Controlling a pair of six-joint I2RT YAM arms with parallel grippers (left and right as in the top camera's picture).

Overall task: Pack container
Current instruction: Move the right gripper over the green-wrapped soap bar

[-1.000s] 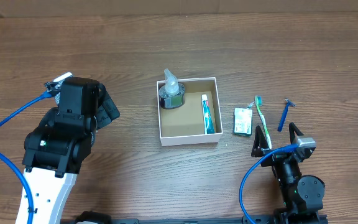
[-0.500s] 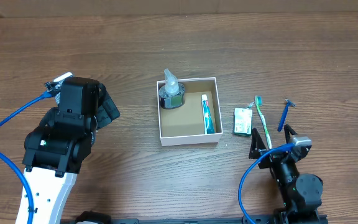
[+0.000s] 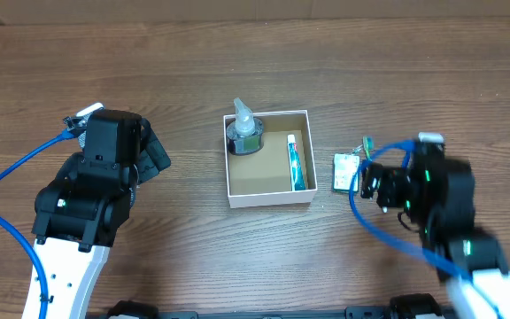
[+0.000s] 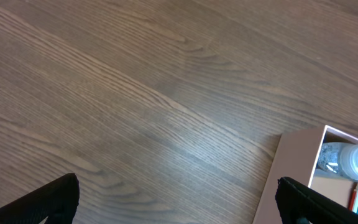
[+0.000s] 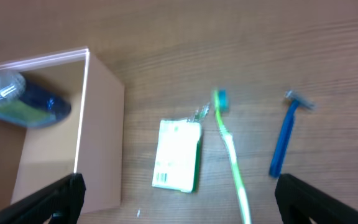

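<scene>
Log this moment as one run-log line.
box: bottle, toothpaste inside | outside: packet, toothbrush, razor | right gripper open above packet | left gripper open, empty, left of box

Container [image 3: 259,177] middle open; bottle [image 3: 244,133] fills one corner, toothpaste [image 3: 297,163] lines one wall.

On my remote feed, the brown wood-grain table [image 3: 237,53] carries four things directly. I see the shallow white-walled cardboard container [image 3: 268,198] near its middle. To the container's right a green-and-white packet [image 5: 178,155] lies flat, with a toothbrush [image 5: 230,149] just beside it, bristle head at the far end. A blue razor [image 5: 283,140] lies farther right, apart from the toothbrush.
</scene>
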